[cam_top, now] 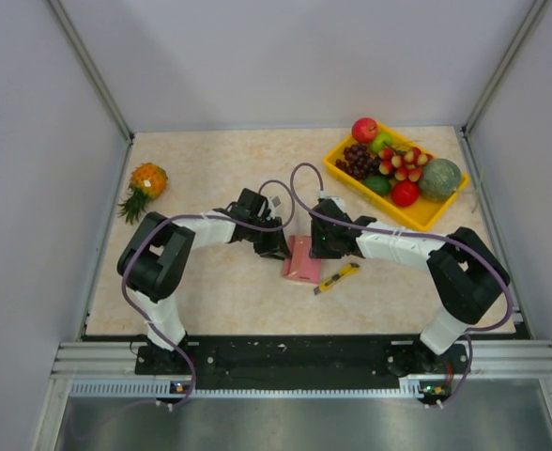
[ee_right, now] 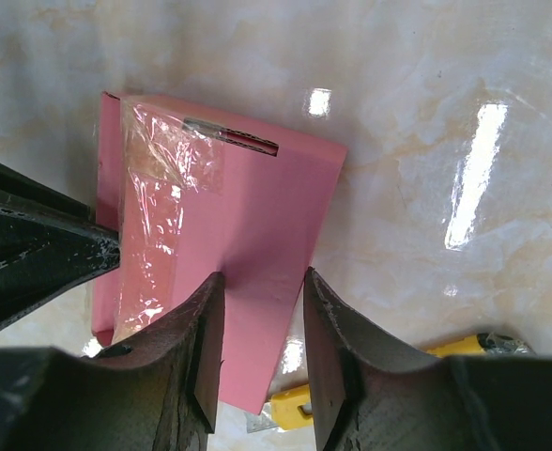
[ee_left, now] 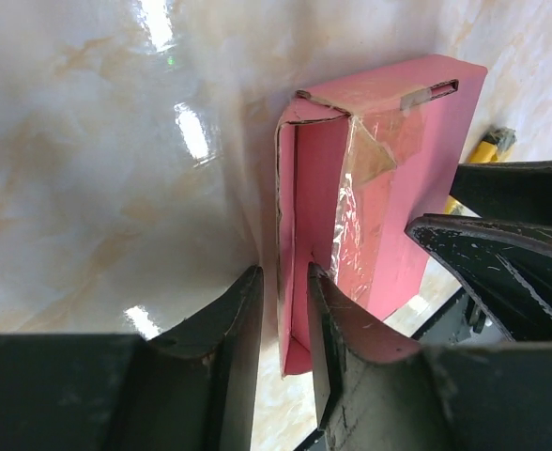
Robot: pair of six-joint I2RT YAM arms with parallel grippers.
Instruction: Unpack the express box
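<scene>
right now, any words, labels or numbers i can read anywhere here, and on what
None can be read. The pink box is plain under its clear tape; the yellow knife shows no lettering; anything on the fruit tray is too small to tell.

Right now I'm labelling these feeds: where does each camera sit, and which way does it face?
Top: above and behind the arms, looking down at the table; both arms whole, left gripper and right gripper meeting at the pink box.
Left wrist: on the left arm, looking along its own fingers straddling the box's open end.
Right wrist: on the right arm, looking past its own fingers onto the box's taped face.
Shared: both wrist views show box, yellow knife and the other arm's fingers.
</scene>
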